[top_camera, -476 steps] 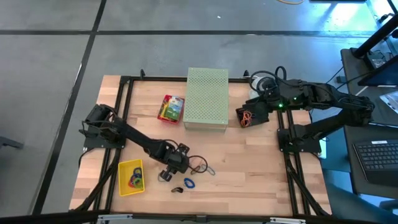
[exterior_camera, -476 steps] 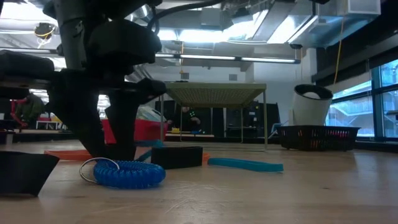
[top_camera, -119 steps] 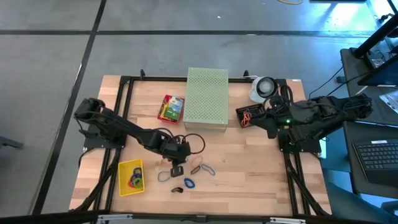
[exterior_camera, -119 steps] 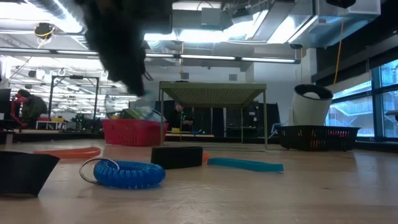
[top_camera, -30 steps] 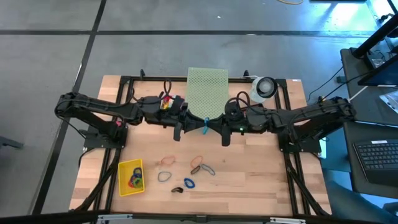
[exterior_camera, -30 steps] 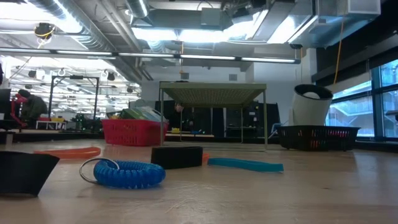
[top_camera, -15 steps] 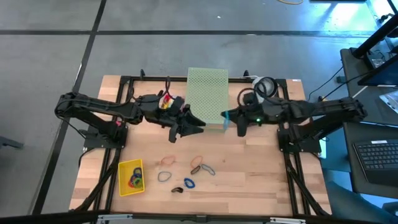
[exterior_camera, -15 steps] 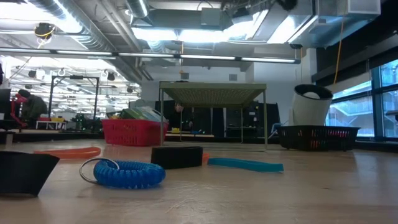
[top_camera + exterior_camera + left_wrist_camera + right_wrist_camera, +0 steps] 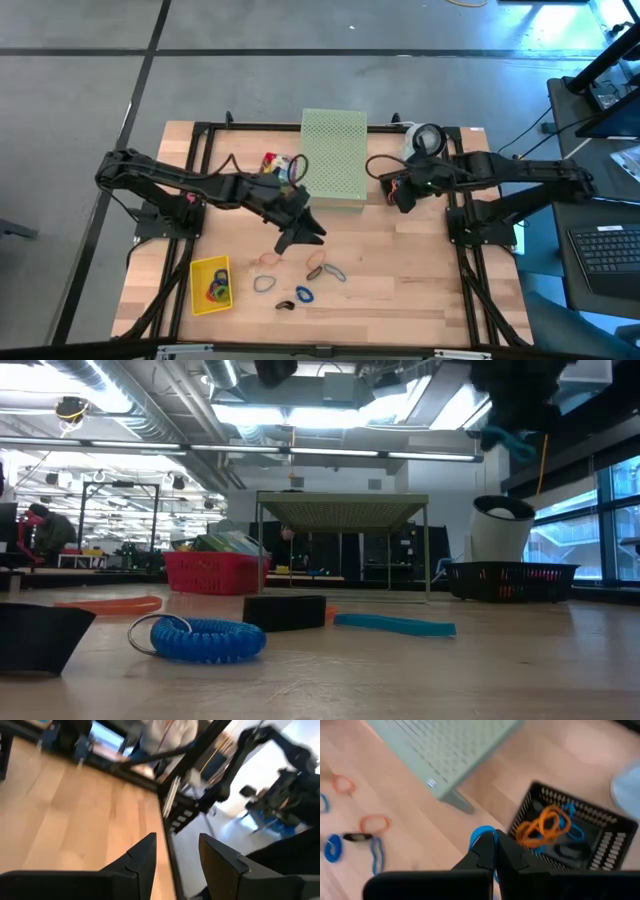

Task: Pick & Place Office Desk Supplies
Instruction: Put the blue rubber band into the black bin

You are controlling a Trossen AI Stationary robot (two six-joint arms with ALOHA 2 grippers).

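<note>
My right gripper [image 9: 402, 194] hangs over the black basket [image 9: 575, 837] at the table's right, shut on a blue rubber band [image 9: 481, 833]; the low view shows that band [image 9: 506, 440] high above the table. The basket has orange and blue bands in it. My left gripper [image 9: 300, 240] stands open above the table's middle, nothing between its fingers [image 9: 142, 860]. Loose bands lie flat on the wood: orange [image 9: 268, 257], blue [image 9: 303, 295], and a black clip [image 9: 285, 304]. A red basket with colourful packets in it lies left of the pale green box. My right gripper pinches the blue rubber band between its two fingertips [image 9: 487, 851], which slant down from above. A loop of the band [image 9: 479, 832] sticks out past the tips. The band is lifted clear of the table, beside the basket's rim.
The large pale green perforated box [image 9: 333, 160] stands at the far middle, a white roll [image 9: 426, 140] at the far right. A yellow bin [image 9: 210, 285] with bands in it sits near the front left. Black frame rails run along both table sides.
The two grippers met at the blue band in front of the green box. My left gripper has opened, let go, and moved down toward the near edge. My right gripper has carried the band toward the table's right edge, over the black basket, and tipped downward.
</note>
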